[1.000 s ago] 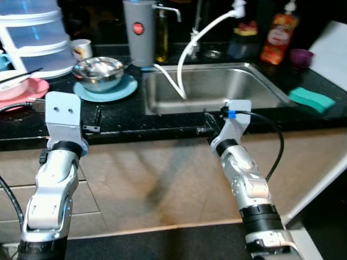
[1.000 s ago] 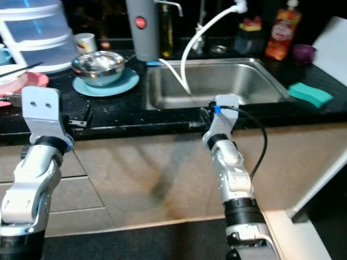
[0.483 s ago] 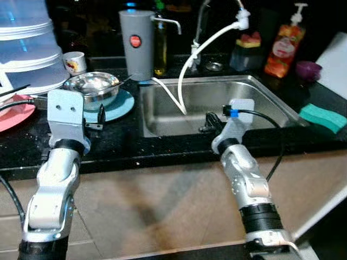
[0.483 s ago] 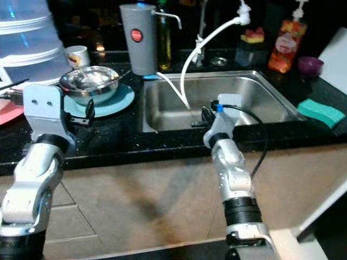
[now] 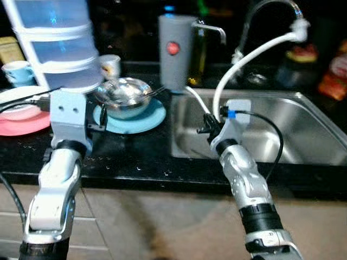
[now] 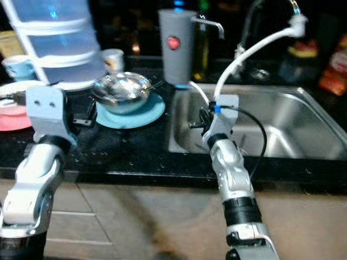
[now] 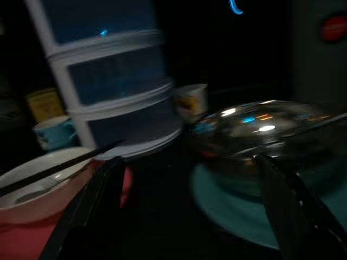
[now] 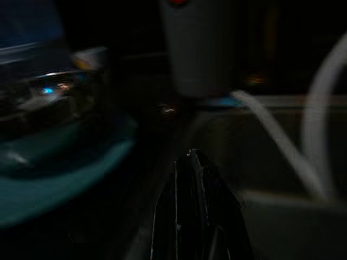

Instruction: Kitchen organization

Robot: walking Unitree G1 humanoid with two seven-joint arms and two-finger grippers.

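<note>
The steel bowl (image 5: 124, 96) sits on a teal plate (image 5: 145, 116) on the black desk (image 5: 130, 157), just left of the sink (image 5: 271, 130). The left tool (image 5: 99, 123) hovers beside the plate's left rim, fingers (image 7: 92, 200) spread wide and empty; the bowl lies just ahead and to its right. The right tool (image 5: 206, 125), fingers pressed together and empty, hangs over the sink's left edge, right of the plate. The left arm looks nearer, so it probably takes the bowl
</note>
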